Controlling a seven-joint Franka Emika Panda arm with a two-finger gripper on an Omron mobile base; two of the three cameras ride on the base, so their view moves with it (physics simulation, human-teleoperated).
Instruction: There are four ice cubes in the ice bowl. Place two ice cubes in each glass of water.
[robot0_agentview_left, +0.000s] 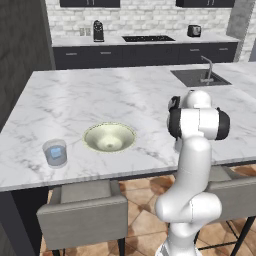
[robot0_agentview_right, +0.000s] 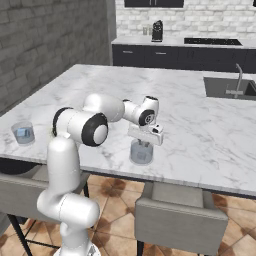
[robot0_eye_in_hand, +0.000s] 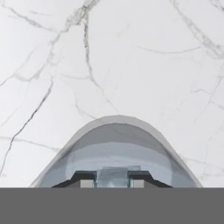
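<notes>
My gripper (robot0_agentview_right: 141, 145) points straight down into a clear tumbler, one glass of water (robot0_agentview_right: 141, 154), near the island's front edge. In the hand view the fingertips (robot0_eye_in_hand: 84, 177) are shut on a pale blue ice cube (robot0_eye_in_hand: 113, 176), just above the inside of that glass (robot0_eye_in_hand: 89, 146). The other glass of water (robot0_agentview_left: 55, 153) stands at the far left of the counter with a blue ice cube (robot0_agentview_left: 56, 152) in it, and is also seen in the right base view (robot0_agentview_right: 23, 133). The yellow-green ice bowl (robot0_agentview_left: 109, 137) sits between the two glasses; its whitish inside looks bare.
A sink with a faucet (robot0_agentview_left: 206, 75) is set into the island at the back right. Grey stools (robot0_agentview_left: 82, 212) (robot0_agentview_right: 181, 215) stand under the front edge. A brick wall (robot0_agentview_right: 45, 45) runs along the left. The back counter holds a coffee machine (robot0_agentview_left: 98, 31).
</notes>
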